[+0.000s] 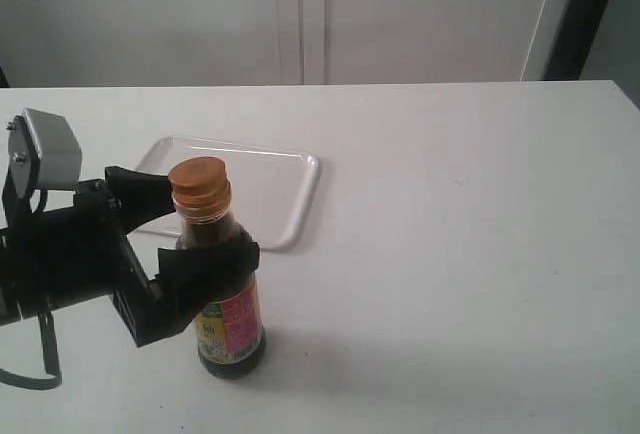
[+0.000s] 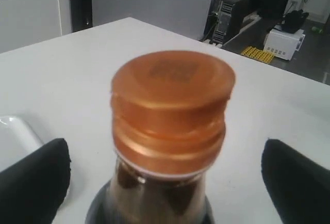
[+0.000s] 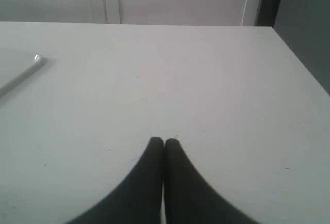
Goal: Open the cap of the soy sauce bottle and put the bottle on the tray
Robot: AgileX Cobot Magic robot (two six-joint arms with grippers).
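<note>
The soy sauce bottle (image 1: 230, 322) stands upright on the white table, just in front of the tray (image 1: 292, 204). Its orange-brown cap (image 1: 199, 186) is closed. My left gripper (image 1: 212, 224) is open and straddles the bottle at the shoulder, one black finger behind it and one in front. In the left wrist view the cap (image 2: 172, 105) fills the middle, and the fingers (image 2: 33, 177) stand well apart from the glass on both sides. My right gripper (image 3: 164, 141) is shut and holds nothing, low over bare table; it does not show in the exterior view.
The white table (image 1: 470, 234) stretches wide to the right of the bottle. A white wall and cabinet panels rise behind its far edge. The tray's corner (image 3: 23, 72) shows at the edge of the right wrist view.
</note>
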